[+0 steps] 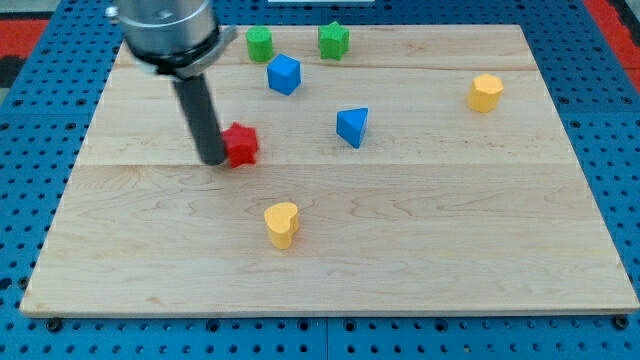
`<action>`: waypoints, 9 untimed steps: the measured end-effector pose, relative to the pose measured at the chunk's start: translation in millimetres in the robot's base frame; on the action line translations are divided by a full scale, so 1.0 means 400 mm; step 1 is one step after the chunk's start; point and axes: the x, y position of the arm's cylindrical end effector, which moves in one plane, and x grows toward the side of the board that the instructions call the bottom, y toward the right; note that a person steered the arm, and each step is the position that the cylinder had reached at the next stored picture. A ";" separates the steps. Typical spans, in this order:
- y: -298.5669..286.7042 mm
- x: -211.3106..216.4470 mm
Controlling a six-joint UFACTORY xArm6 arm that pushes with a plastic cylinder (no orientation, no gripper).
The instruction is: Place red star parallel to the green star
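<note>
1. My tip [213, 158] rests on the board [420, 250], left of centre, at the lower end of a dark rod that comes down from a grey housing near the view's top left.
2. The rod has no jaws and holds nothing; it is a bare rod end pressed against a block's side.
3. The red star [240, 145] lies just to the view's right of my tip, touching it or all but touching it; the rod covers the star's left edge.
4. The green star [333, 40] sits near the board's top edge, well apart from the red star, up and to the view's right.
5. A green block [260, 43], roundish in shape, stands left of the green star along the same top strip.
6. The blue cube [284, 74] lies below and between the two green blocks, above and to the right of the red star.
7. The blue triangle [352, 127] is to the right of the red star, at nearly the same height in the view.
8. A yellow heart [282, 224] lies below the red star, toward the view's bottom.
9. Another yellow block [485, 92] sits near the board's right side; its shape is unclear.
</note>
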 end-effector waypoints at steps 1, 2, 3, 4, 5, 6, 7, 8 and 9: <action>0.174 -0.020; 0.302 0.003; 0.243 -0.101; 0.240 -0.029; 0.070 -0.033; 0.138 -0.083; 0.285 -0.111; 0.263 -0.274; 0.162 -0.290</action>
